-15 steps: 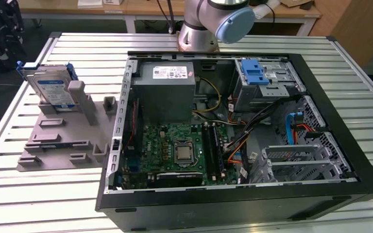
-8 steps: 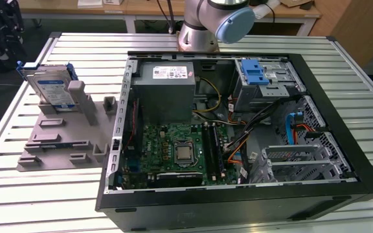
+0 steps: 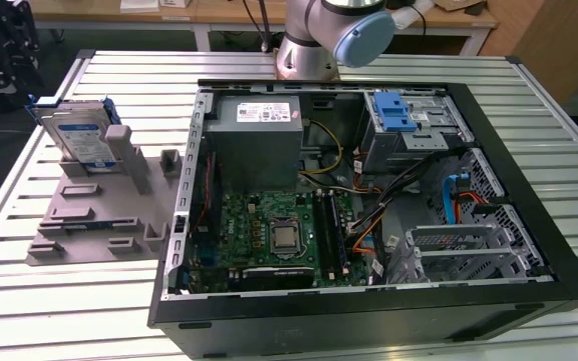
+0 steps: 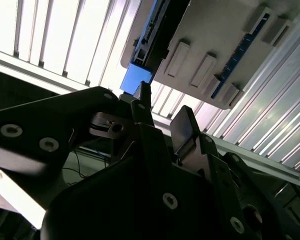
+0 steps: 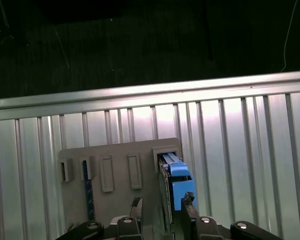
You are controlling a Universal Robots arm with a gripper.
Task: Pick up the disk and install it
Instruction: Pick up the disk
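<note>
Bare ribbed metal on the bench [image 3: 148, 71], silvery, catches strong glare in both wrist views. At the exterior view's left, matt grey plastic for the fixture block [image 3: 88, 218], slightly rough-looking. On the disk [image 3: 76, 134], smooth silver metal under a white-and-blue label with a faint sheen, framed in blue plastic. Satin black painted metal on the computer case [image 3: 369, 320], duller grey sheet metal inside. Matt black finish on the claw [image 4: 162, 106], dotted with bright metal screw heads.

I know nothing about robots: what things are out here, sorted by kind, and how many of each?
Disk: 1
Grey fixture block: 1
Open computer case: 1
Robot arm: 1
Memory stick: 1
Total: 5
</note>
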